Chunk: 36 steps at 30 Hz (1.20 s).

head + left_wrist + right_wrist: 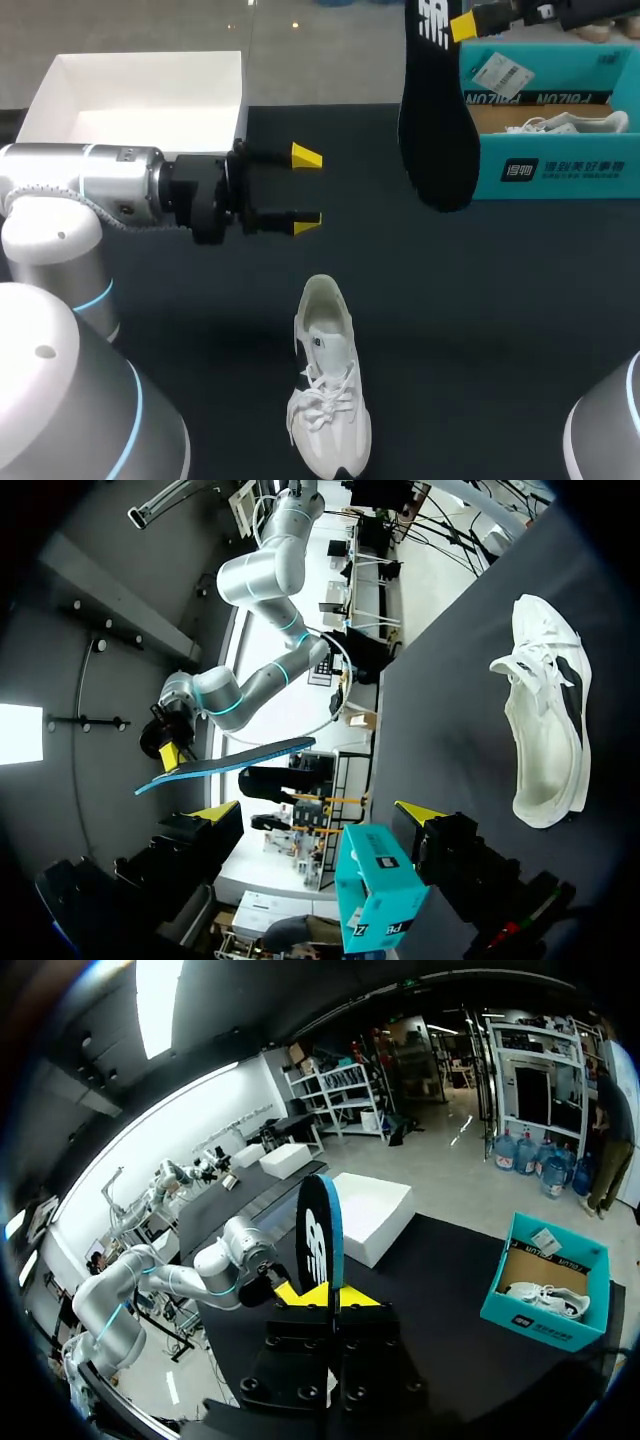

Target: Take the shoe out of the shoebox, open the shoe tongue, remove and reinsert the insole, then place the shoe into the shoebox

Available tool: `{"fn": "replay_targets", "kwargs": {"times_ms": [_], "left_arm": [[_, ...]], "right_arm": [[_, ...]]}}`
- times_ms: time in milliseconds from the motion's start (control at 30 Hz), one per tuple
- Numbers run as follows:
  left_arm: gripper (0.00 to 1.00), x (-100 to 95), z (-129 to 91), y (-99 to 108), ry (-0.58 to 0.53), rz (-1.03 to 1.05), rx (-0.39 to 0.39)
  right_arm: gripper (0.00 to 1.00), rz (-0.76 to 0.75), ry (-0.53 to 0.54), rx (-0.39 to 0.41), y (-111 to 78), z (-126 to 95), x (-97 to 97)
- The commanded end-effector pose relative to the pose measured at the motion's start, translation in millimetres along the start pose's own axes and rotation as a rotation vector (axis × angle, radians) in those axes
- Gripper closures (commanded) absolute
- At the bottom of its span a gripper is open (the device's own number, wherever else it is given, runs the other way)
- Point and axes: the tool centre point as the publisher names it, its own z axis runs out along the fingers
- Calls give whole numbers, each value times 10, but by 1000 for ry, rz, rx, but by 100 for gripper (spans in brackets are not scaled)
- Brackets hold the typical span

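insole (436, 130) top cut off, boxed shoe (570, 124) half-hidden

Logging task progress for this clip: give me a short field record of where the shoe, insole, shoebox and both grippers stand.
white sneaker: on the dark table, outside the box, laces up
black insole: in the air, clear of the sneaker
right gripper: shut on the black insole, beside the teal shoebox
left gripper: open, empty, above the table beyond the sneaker's heel
teal shoebox: open, second white sneaker inside
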Motion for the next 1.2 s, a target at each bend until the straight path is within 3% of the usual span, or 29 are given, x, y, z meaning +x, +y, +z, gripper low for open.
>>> {"fn": "replay_targets", "kwargs": {"times_ms": [33, 500, 1200], "left_arm": [[0, 7, 14, 3, -2, 2, -1], [0, 7, 14, 3, -2, 2, -1], [0, -56, 65, 1, -37, 131, -8]], "right_arm": [[100, 45, 66, 15, -64, 149, -41], [100, 186, 274, 151, -257, 574, -8], [100, 302, 440, 165, -542, 1052, 104]]}}
